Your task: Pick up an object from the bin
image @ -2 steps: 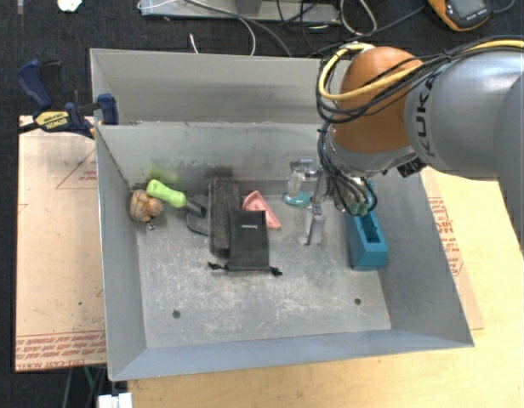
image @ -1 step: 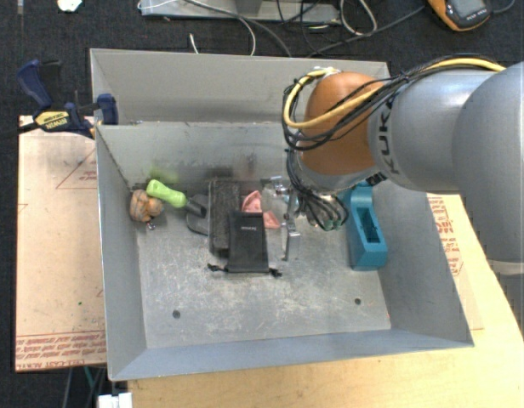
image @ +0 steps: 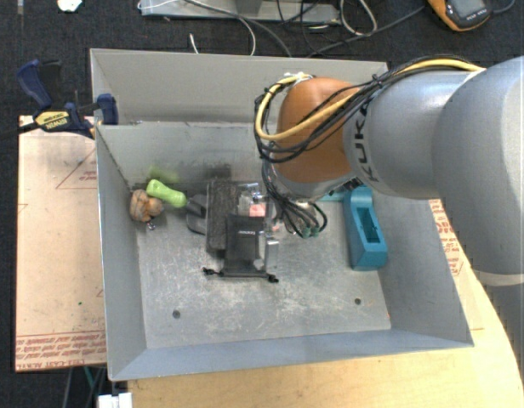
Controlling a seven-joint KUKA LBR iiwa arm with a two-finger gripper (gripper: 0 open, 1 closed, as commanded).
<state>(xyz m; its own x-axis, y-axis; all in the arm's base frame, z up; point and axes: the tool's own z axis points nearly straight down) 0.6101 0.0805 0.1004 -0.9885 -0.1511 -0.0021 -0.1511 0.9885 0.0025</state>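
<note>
Grey metal bin [image: 245, 330] on pale wooden boards, arm [image: 432, 134] reaching in from 3 o'clock.
The jaws stand wide at the bin's centre, with nothing between them. A dark object [image: 194, 221] at their 10 o'clock is half hidden and unidentifiable. Green peg [image: 166, 192] and tan lump [image: 143, 204] lie at 9 o'clock, blue block [image: 365, 229] at 3.

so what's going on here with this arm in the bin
A robot arm reaches in from the right, with its gripper low over the middle of the grey bin. A green piece and a tan lump lie left of it near the wall, a blue block right of it. Whether it has grasped anything, I cannot tell.
</note>
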